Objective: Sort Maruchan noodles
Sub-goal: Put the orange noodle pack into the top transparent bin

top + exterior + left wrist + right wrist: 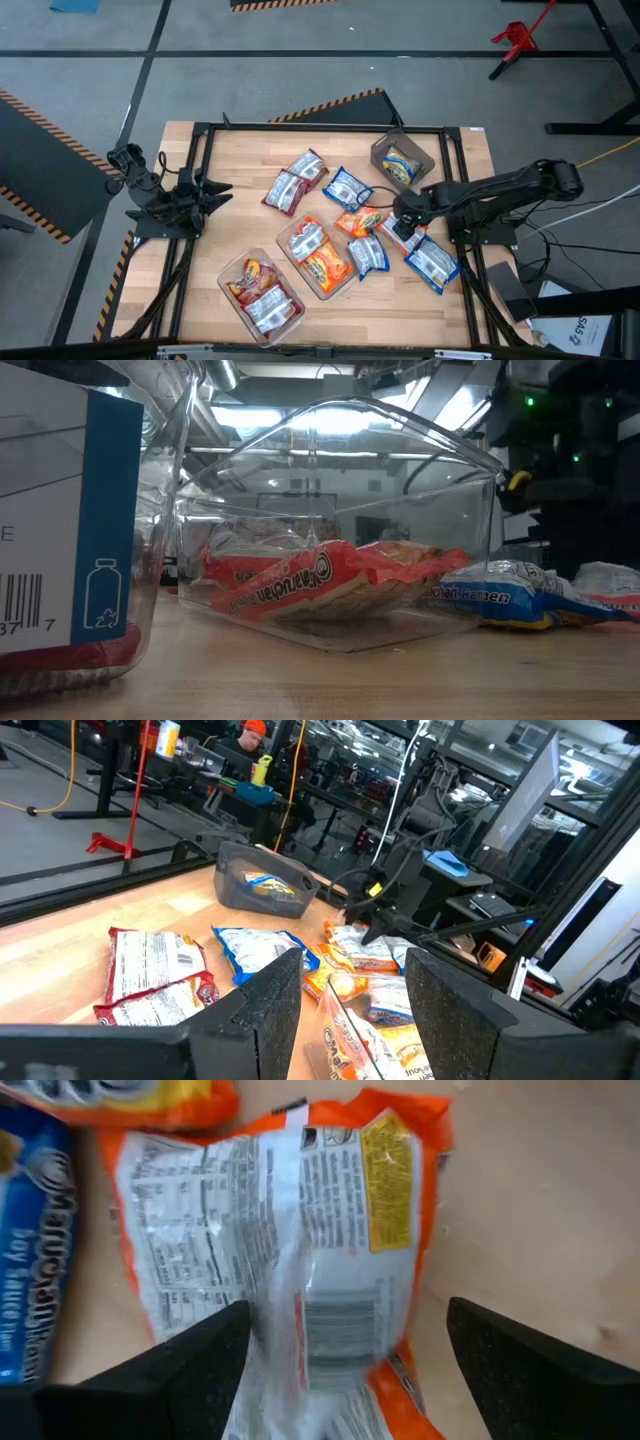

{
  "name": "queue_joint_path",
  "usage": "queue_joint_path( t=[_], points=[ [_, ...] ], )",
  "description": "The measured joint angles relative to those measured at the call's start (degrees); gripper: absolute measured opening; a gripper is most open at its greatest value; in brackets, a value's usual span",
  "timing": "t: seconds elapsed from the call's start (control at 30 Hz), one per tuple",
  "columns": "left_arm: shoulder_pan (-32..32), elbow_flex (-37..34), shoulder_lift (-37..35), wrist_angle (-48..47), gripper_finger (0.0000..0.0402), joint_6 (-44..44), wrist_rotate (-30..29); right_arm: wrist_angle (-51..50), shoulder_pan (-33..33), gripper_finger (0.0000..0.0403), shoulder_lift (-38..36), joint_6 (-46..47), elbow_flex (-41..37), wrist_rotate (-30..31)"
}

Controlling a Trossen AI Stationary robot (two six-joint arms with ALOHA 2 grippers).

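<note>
Noodles are scattered over the middle and right of the surface (215,165), and the right gripper (404,228) hovers straight above an orange packet (290,1250) lying label-down, fingers spread wide on either side of it. That packet's long axis runs away from the wrist, between the two fingers, so a straight drop looks like the move. Far off at the left edge, the left gripper (345,995) waits, only part open.

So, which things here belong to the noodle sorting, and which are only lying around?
Belong to the job:
- noodle packets, loose on the table
- clear tubs holding packets
- dark grey tub
- right hand, open over an orange packet

Just lying about:
- red stand on the floor
</note>
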Motion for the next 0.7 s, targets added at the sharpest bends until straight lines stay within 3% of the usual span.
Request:
queue_joint_path(
  t=[0.17,0.27,0.7],
  points=[
    [-0.02,0.0,0.0,0.02,0.0172,0.0,-0.36,4.96,0.0,0.0321,1.59,0.01,-2.99,-2.68],
    [0.0,0.0,0.0,0.01,0.0172,-0.06,-0.42,5.19,0.0,0.0296,2.34,1.16,-3.12,-2.99],
    [0.0,0.0,-0.02,0.21,0.0172,-0.04,-3.9,4.74,0.0,0.0042,2.38,0.27,-1.35,-1.26]
  ],
)
